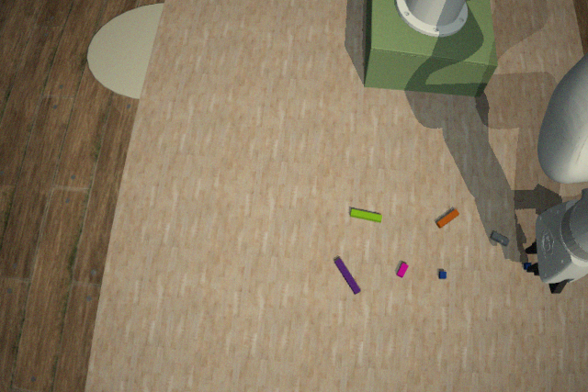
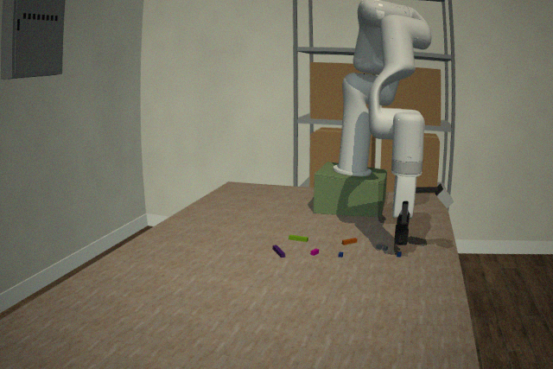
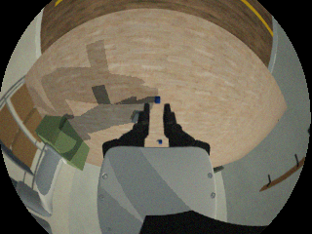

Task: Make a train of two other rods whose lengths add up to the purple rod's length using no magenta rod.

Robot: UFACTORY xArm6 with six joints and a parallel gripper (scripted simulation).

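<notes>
My gripper [image 1: 530, 258] [image 2: 401, 243] [image 3: 156, 110] is partly open and empty, above the table near the right-hand blue rod [image 1: 526, 265] [image 2: 398, 254] [image 3: 157, 99]. That rod lies on the table, just beyond the fingertips in the wrist view. A grey rod [image 1: 499, 238] [image 2: 382, 247] [image 3: 136, 116] lies in the arm's shadow, left of the gripper. A second blue rod [image 1: 442, 274] [image 2: 340, 254] [image 3: 160, 141] lies farther left. An orange rod [image 1: 446, 218] [image 2: 349, 241], a lime rod [image 1: 366, 215] [image 2: 298, 238] and the purple rod [image 1: 346, 274] [image 2: 278, 251] lie apart.
A magenta rod [image 1: 402, 269] [image 2: 314, 251] lies between the purple rod and the second blue rod. The green base block [image 1: 427, 70] [image 2: 348, 197] [image 3: 63, 141] stands behind the rods. The table's right edge is beyond the gripper in the exterior view.
</notes>
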